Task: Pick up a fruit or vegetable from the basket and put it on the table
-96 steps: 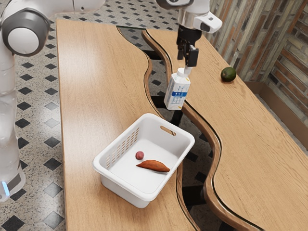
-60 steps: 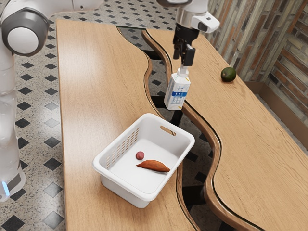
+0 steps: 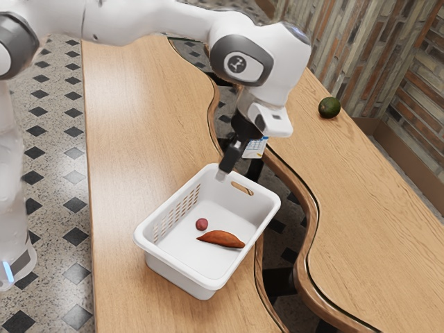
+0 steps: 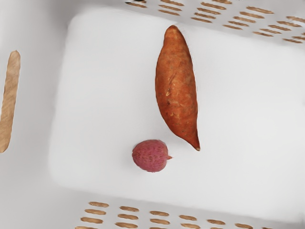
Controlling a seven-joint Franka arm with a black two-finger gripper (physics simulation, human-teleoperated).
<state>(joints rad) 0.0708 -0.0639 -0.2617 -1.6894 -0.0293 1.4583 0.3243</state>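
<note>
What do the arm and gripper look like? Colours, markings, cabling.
Arm: glossy white, rounded shells, dark grey rings at the joints. The joint cap near the wrist is white with a small dark round logo. Light-blue light strip low on the base. Gripper: black, narrow, blocky. I can't make out any cables.

End effector (image 3: 224,170) neared the basket (image 3: 175,275) (carton (image 3: 255,148) part-hidden).

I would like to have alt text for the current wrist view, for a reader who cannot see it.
A long, tapered orange-brown sweet potato and a small, round pink fruit lie apart on the floor of a white basket. Two facing walls have rows of slots, and the wall between them has a long handle opening.
</note>
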